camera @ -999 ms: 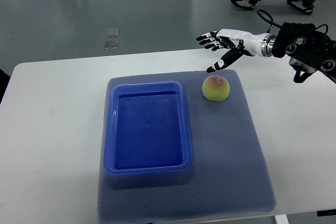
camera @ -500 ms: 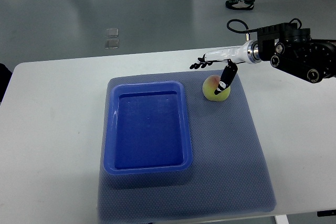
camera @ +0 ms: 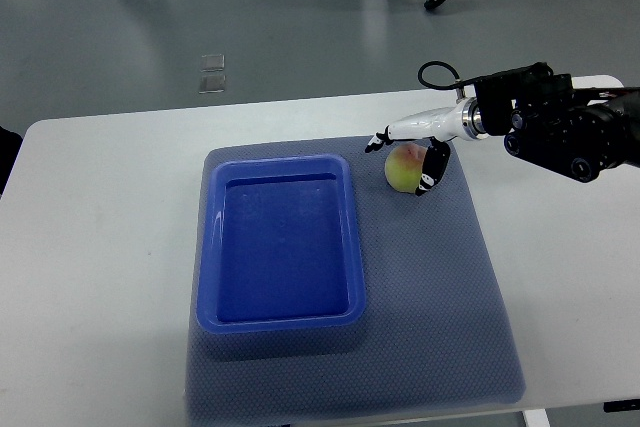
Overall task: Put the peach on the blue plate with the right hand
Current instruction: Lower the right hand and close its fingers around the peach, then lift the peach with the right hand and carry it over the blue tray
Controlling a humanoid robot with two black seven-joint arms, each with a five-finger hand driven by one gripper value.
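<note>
Currently, top view: right hand (camera: 412,155) wraps the peach (camera: 405,167), fingers (camera: 430,169) curled partway around it, firm hold not certain. Peach sits on the grey mat (camera: 440,287), just right of the blue plate (camera: 282,319). Lift and placing not yet done.

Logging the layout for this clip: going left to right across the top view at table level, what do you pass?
Table → mat left edge → blue plate → peach with right hand around it → black forearm.
</note>
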